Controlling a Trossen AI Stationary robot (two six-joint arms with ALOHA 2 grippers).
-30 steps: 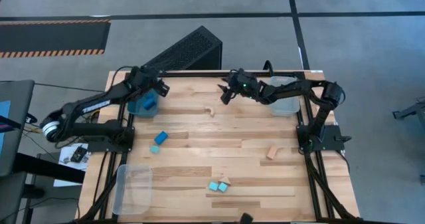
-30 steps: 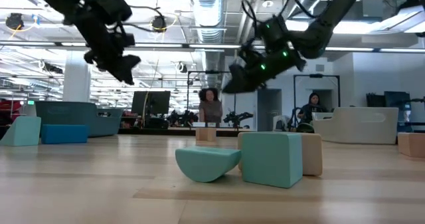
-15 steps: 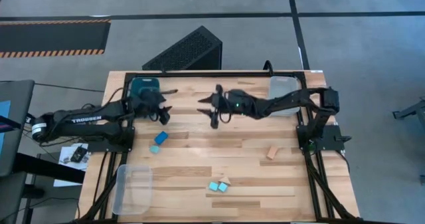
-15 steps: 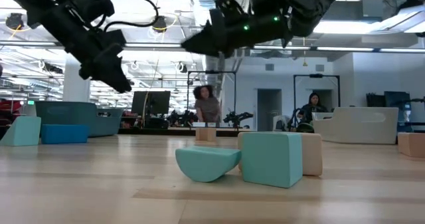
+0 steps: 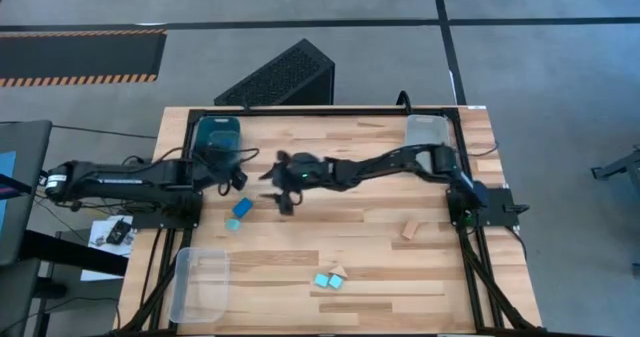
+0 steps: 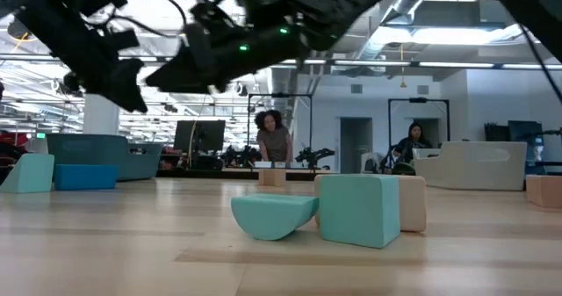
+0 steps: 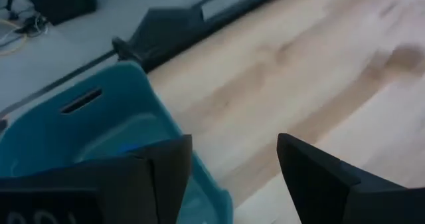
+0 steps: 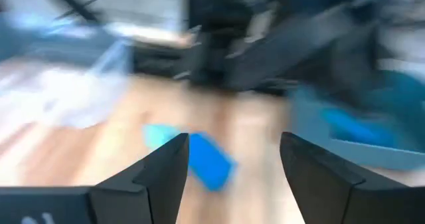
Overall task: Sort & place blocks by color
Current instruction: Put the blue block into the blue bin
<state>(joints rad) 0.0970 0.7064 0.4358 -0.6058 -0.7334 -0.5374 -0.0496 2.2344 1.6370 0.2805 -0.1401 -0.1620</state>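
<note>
A deep blue block (image 5: pixel 242 207) and a turquoise block (image 5: pixel 232 223) lie flat on the table's left half; the right wrist view shows them too, blue block (image 8: pixel 210 161) and turquoise block (image 8: pixel 158 135). Two turquoise blocks (image 5: pixel 322 280) and a tan one (image 5: pixel 339 273) lie near the near edge, large in the low view (image 6: pixel 360 208). Another tan block (image 5: pixel 409 228) lies on the right. My right gripper (image 5: pixel 278 191) reaches across the table, open, above and just right of the blue block. My left gripper (image 5: pixel 238 179) is open beside the teal bin (image 5: pixel 218 135).
The teal bin (image 7: pixel 93 127) at the far left holds something blue (image 7: pixel 133 147). A clear bin (image 5: pixel 430 137) stands at the far right and another clear bin (image 5: pixel 200 282) at the near left. The right arm spans the table's far middle. People show in the room behind.
My right gripper has swept from beside the far-right clear bin toward the table's left and somewhat nearer, ending by the blue block. My left gripper has moved from over the teal bin toward the near edge and down. No block has moved.
</note>
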